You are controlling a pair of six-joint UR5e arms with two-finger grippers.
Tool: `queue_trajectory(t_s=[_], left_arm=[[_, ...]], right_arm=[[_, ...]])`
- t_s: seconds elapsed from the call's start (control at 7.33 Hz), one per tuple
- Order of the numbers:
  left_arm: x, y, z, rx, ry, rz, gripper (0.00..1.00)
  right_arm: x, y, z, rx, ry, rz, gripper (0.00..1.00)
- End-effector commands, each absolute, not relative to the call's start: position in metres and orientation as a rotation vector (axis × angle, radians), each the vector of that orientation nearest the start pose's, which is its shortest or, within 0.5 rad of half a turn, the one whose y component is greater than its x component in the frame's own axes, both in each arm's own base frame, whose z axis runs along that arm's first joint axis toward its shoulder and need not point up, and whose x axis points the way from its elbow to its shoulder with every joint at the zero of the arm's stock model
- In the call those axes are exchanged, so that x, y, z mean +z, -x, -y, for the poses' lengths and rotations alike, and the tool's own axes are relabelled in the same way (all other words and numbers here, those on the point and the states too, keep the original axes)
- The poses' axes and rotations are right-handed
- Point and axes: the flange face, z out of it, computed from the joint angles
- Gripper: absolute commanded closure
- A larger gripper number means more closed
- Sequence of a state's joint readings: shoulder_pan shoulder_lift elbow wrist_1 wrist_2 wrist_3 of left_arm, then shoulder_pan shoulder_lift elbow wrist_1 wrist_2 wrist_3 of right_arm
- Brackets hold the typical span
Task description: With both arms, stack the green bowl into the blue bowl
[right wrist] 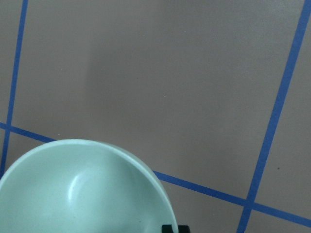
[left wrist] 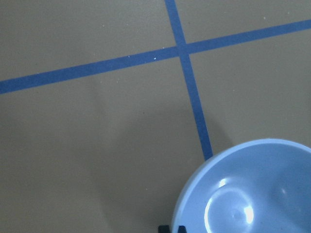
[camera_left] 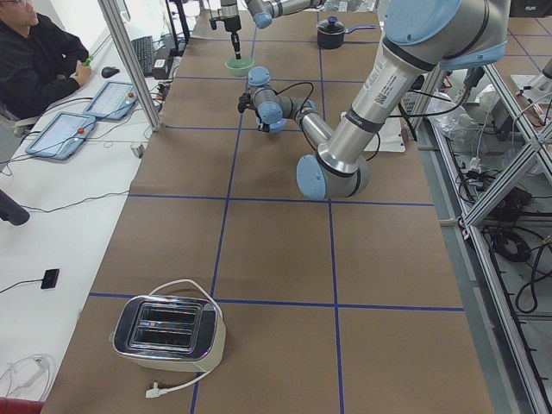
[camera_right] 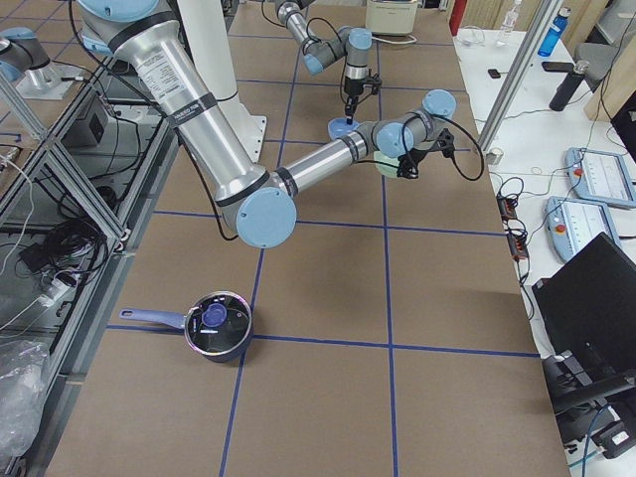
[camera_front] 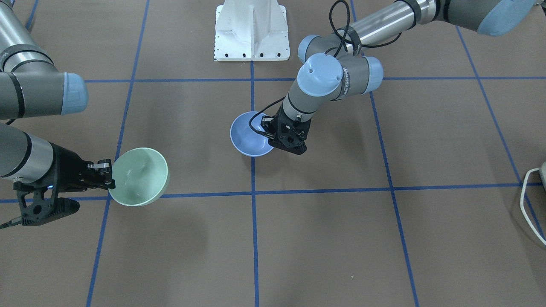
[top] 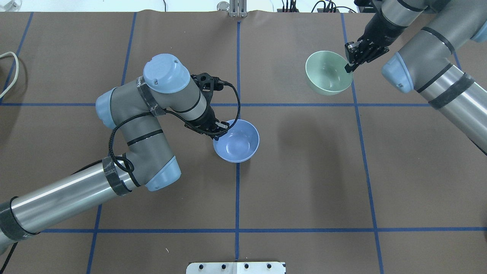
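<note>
I see L tool (top: 221, 131) clamped on blue bowl (top: 240, 144) rim, R tool (top: 349, 67) clamped on green bowl (top: 326, 74) rim; bowls well apart.

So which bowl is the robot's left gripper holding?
The blue bowl: the left gripper pinches its rim. The other one, the green bowl, is pinched at its rim by the right gripper instead.

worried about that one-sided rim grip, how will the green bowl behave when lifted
Probably stiff: the green bowl looks evenly round with the right gripper pinching one rim. Its glossy surface may slip. Held off-centre, it will likely tilt.
</note>
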State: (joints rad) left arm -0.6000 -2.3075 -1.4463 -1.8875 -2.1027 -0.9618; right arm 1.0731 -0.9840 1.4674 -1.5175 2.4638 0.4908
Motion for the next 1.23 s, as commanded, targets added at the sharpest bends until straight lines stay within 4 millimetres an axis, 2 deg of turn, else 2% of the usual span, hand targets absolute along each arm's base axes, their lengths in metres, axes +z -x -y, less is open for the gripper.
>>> queue_trajectory(t_s=[0.0,0.95,1.09], left_arm=[[0.2258,-0.5725,0.4711,0.263,-0.126,-1.013,1.00],[0.2252,-0.5720,0.4681,0.276,-0.136,-1.018,1.00],[0.2232,-0.5719,0.4667,0.281,-0.145,-1.033,0.84]], right_arm=[[0.3352,0.2847,0.6419,-0.237,-0.027,1.004,1.00],[0.3401,0.2864,0.6410,-0.241,-0.024,0.999,1.00],[0.3411,0.2863,0.6408,-0.242,-0.023,0.999,1.00]])
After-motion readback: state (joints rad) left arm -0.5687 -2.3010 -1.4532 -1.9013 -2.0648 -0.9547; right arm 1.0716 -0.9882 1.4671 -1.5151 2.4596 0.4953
